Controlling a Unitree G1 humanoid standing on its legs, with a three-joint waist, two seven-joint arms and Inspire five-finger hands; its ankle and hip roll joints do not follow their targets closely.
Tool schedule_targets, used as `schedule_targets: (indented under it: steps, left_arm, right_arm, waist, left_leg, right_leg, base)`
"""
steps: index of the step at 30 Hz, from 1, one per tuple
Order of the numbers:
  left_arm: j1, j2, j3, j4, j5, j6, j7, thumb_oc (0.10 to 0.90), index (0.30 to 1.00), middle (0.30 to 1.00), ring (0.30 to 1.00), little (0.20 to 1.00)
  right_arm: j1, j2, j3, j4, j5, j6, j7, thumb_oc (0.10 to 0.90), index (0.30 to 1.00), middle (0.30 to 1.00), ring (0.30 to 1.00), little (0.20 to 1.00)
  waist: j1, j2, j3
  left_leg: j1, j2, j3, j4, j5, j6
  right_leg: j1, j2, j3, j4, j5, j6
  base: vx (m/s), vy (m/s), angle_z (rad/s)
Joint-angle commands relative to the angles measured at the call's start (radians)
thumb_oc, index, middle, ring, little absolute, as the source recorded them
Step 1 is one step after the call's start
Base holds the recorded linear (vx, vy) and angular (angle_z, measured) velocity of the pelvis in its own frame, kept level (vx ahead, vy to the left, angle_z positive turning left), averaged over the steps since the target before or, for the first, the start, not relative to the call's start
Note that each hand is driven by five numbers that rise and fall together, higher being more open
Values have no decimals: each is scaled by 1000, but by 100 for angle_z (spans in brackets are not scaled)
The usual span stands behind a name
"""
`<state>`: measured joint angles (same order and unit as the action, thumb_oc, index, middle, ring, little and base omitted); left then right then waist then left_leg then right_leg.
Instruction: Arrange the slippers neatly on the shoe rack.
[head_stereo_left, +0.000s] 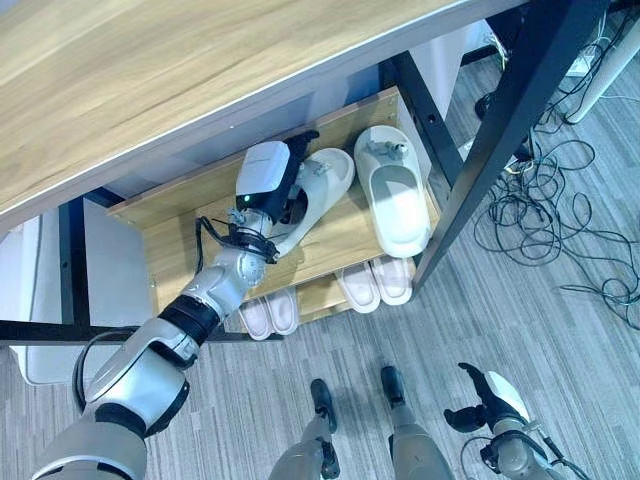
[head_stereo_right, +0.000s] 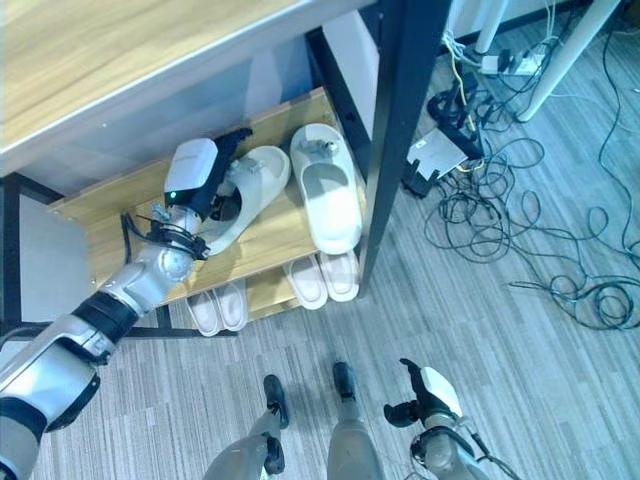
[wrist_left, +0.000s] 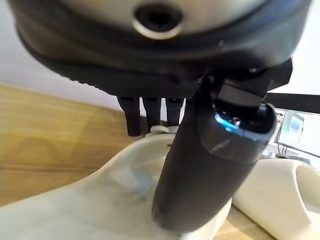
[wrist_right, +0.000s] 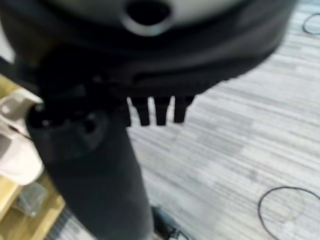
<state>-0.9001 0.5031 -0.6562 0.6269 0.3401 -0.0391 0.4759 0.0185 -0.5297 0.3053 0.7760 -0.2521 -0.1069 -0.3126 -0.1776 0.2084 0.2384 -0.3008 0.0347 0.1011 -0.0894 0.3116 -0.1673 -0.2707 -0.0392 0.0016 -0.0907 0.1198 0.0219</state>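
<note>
Off-white on both slippers of the top pair: the tilted slipper (head_stereo_left: 318, 190) and the straight slipper (head_stereo_left: 393, 190), plain, no pattern. Pale pink on the pair of slippers (head_stereo_left: 378, 283) below at the right, same pale pink on the second pair (head_stereo_left: 270, 313) at the left. Light honey wood grain across the shoe rack (head_stereo_left: 180, 240). Similar blond wood with fine streaks on the counter (head_stereo_left: 150, 70) overhead, grey along its edge, black for the frame leg (head_stereo_left: 500, 140). Grey striped, plank-like pattern over the floor (head_stereo_left: 560, 380). Black for the tangled cables (head_stereo_left: 550, 200). Dark, nearly black, on the left hand (head_stereo_left: 290, 180) and the right hand (head_stereo_left: 478, 405), white cover at the back of each.
</note>
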Motion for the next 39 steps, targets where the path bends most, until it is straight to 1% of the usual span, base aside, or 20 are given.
schedule_targets:
  steps: [1,18,22,23,27,30,33,34,35,36,37,39]
  left_arm:
    - [-59,-4,113,24,24,-20,55,800,900,900,900,900]
    - [42,28,174,-69,20,-36,50,800,900,900,900,900]
    - [83,18,213,-96,-10,-43,53,800,900,900,900,900]
    - [113,7,234,-104,-41,-52,50,800,900,900,900,900]
    - [154,-6,262,-111,-94,-64,39,800,900,900,900,900]
    - [212,-31,307,-124,-200,-85,11,800,900,900,900,900]
    - [245,-56,330,-113,-290,-94,-21,800,900,900,900,900]
    - [246,-55,330,-113,-291,-94,-21,800,900,900,900,900]
    - [259,-69,339,-108,-342,-99,-41,800,900,900,900,900]
    - [260,-69,339,-108,-342,-99,-41,800,900,900,900,900]
    - [273,-82,344,-101,-394,-110,-62,800,900,900,900,900]
    - [287,-87,347,-108,-428,-120,-77,800,900,900,900,900]
  right_arm:
    - [60,-45,-20,-47,3,-33,-32,800,900,900,900,900]
    - [55,-33,-18,-43,-11,-24,-23,800,900,900,900,900]
    - [53,-28,-20,-45,-16,-20,-25,800,900,900,900,900]
    - [54,-26,-24,-48,-18,-17,-24,800,900,900,900,900]
    - [52,-21,-27,-45,-20,-11,-21,800,900,900,900,900]
    - [49,-15,-34,-50,-24,0,-17,800,900,900,900,900]
    - [44,-17,-36,-45,-28,9,-13,800,900,900,900,900]
    - [44,-17,-35,-45,-27,9,-12,800,900,900,900,900]
    - [44,-16,-39,-51,-27,13,-8,800,900,900,900,900]
    - [44,-16,-39,-51,-27,13,-8,800,900,900,900,900]
    - [42,-17,-42,-54,-28,18,-5,800,900,900,900,900]
    - [40,-18,-43,-53,-28,21,-2,800,900,900,900,900]
  waist:
    - [12,6,-66]
    - [45,1,-81]
    - [52,-2,-84]
    - [56,-4,-86]
    - [59,-5,-89]
    - [66,-7,-95]
    - [70,-7,-98]
    - [69,-7,-99]
    - [71,-7,-102]
    - [71,-6,-102]
    - [71,-6,-105]
    - [72,-5,-107]
  left_leg:
    - [76,-25,-3,2,-211,65]
    - [75,-31,-16,2,-206,65]
    - [75,-31,-20,2,-205,65]
    - [76,-31,-21,2,-205,66]
    - [78,-32,-21,2,-204,66]
    - [77,-34,-23,2,-203,67]
    - [78,-35,-24,2,-202,68]
    - [78,-35,-24,2,-202,68]
    - [79,-34,-25,2,-202,68]
    - [79,-34,-25,2,-202,68]
    - [79,-33,-26,2,-201,69]
    - [79,-34,-27,2,-201,70]
  right_leg:
    - [-59,-18,-13,61,-48,95]
    - [-51,-20,-29,67,-55,88]
    - [-48,-19,-32,66,-56,86]
    - [-46,-19,-33,66,-57,85]
    - [-44,-19,-35,65,-57,84]
    - [-42,-17,-37,66,-59,81]
    - [-42,-17,-37,65,-59,79]
    - [-42,-17,-37,65,-59,79]
    - [-41,-16,-37,65,-60,77]
    - [-41,-16,-37,65,-60,77]
    - [-39,-16,-38,66,-62,75]
    - [-39,-16,-39,68,-64,73]
  base:
    - [0,0,0]
    - [-7,6,3]
    - [0,0,0]
    - [0,0,0]
    - [4,7,5]
    - [2,7,6]
    - [7,8,8]
    - [9,7,5]
    - [0,0,0]
    - [17,5,-6]
    - [10,10,-8]
    - [9,10,-7]
